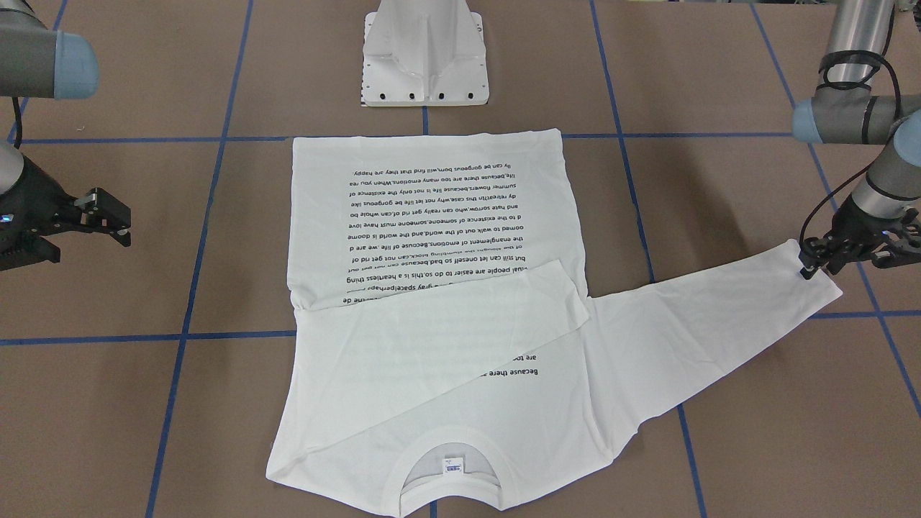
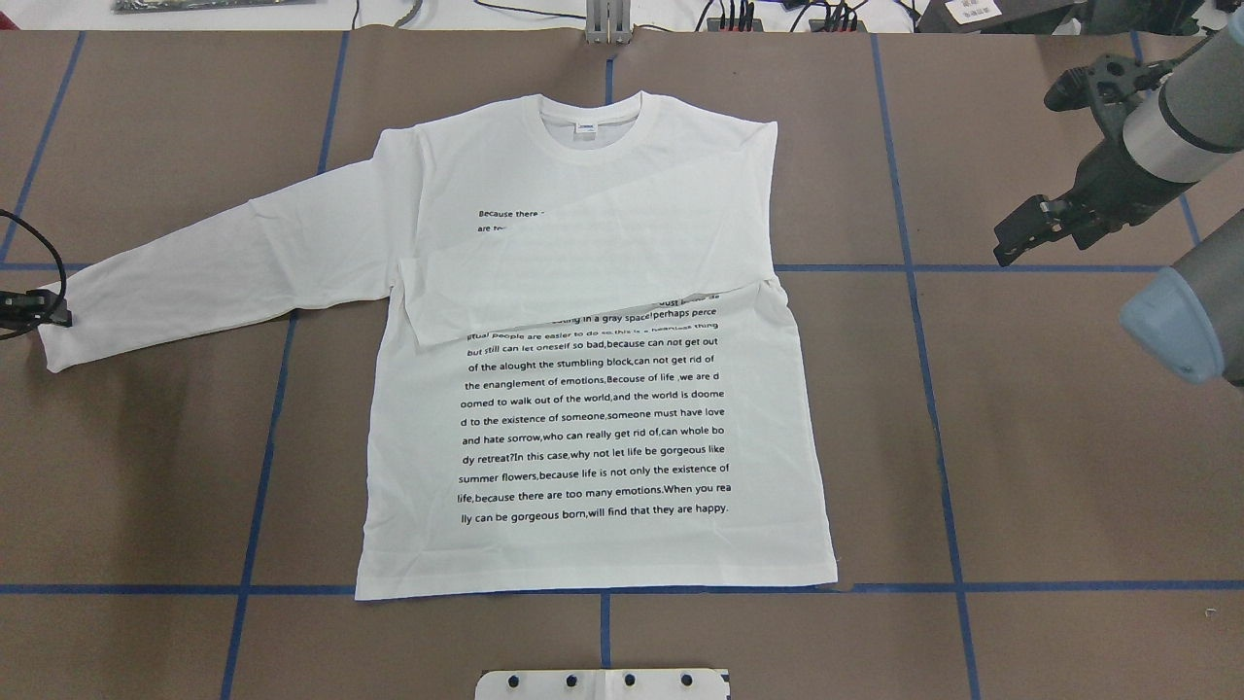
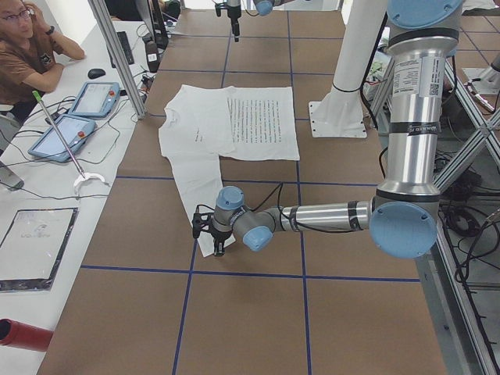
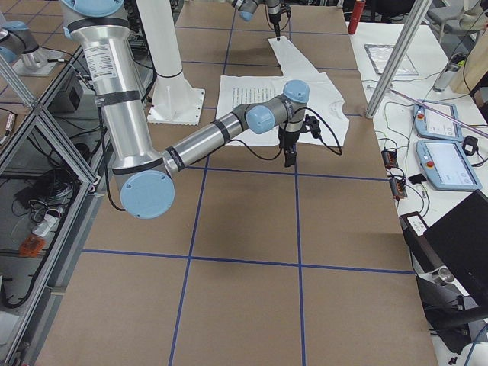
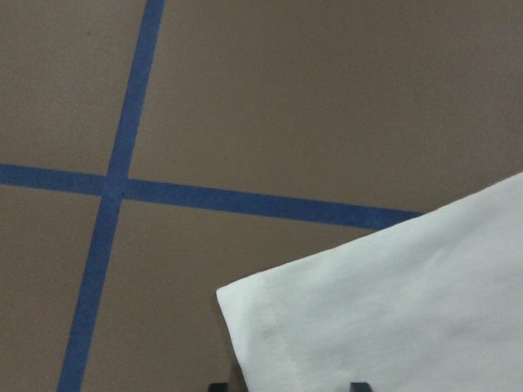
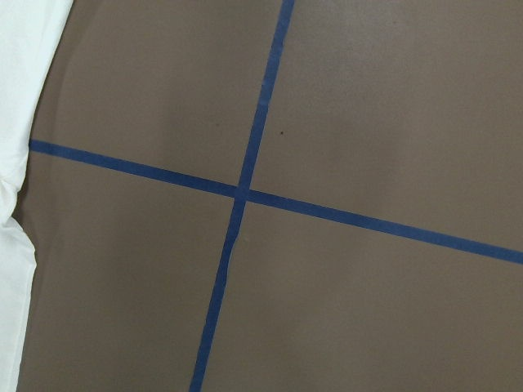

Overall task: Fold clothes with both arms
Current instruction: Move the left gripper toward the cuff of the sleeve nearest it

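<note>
overhead exterior, shirt flat, cuff at left claw

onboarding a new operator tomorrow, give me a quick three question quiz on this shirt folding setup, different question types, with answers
1. True or false: both sleeves lie folded across the chest of the shirt.
2. Where is the left gripper? A the collar; B the cuff of the outstretched sleeve; C the bottom hem.
3. Fill in: the right gripper hangs over bare ___, touching no cloth.
Key: 1 false; 2 B; 3 table.
</note>
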Motion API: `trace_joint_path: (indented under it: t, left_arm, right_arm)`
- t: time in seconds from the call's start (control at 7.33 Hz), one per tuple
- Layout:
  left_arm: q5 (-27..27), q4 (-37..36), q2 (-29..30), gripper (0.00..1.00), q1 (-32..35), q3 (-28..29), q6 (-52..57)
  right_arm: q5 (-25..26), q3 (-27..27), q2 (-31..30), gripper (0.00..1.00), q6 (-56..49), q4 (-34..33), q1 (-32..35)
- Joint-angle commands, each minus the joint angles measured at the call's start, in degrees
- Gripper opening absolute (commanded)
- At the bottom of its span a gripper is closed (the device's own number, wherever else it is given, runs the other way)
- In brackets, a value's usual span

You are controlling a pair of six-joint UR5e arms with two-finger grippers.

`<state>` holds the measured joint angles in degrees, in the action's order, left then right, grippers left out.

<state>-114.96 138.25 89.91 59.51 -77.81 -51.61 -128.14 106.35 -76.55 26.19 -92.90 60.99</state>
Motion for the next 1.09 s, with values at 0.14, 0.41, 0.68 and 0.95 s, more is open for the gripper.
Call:
trace_joint_path:
  t: [0.14,0.41,0.68,0.95]
  left_arm:
    - [0.00,-0.18,0.17,0.53,-0.36,0.11,0.02]
    - [0.00,-0.18,0.17,0.46,-0.62,0.12,-0.15]
    - [0.00,-0.18,0.17,0.21,-0.62,-0.93,-0.16]
    - [-0.35,-0.44,0.26,0.00,-0.62,-1.81,0.11]
  right_arm:
    - [0.00,0.26,-0.09,1.00,0.00,0.00,0.09]
    - [0.09,0.70,-0.44,1.00,0.09,0.00,0.09]
    - [0.09,0.79,-0.44,1.00,0.09,0.00,0.09]
    - [0.00,0.79,-0.44,1.00,0.00,0.00,0.96]
